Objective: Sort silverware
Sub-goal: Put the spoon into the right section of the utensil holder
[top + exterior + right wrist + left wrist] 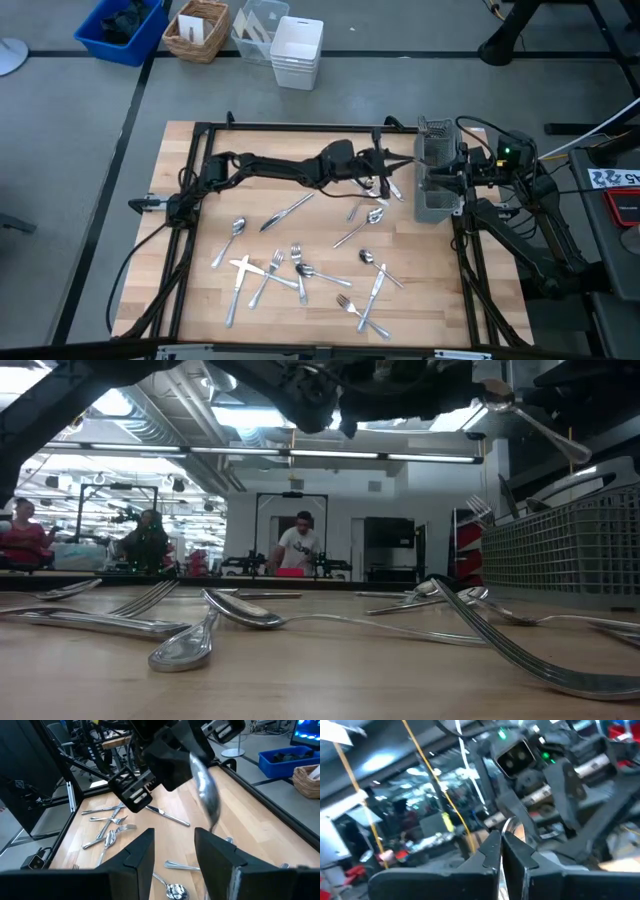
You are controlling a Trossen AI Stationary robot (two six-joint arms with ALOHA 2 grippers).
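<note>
Here a spoon (206,790) hangs in the air, pinched by the left gripper (385,165), which is clenched on its bowl just beside the dark mesh caddy (436,170) at the table's (200,290) right edge. The remaining silverware (300,265) (forks, spoons and knives) lies scattered across the wooden table. The right gripper (175,852) hovers near the caddy with its fingers spread apart, grasping nothing.
</note>
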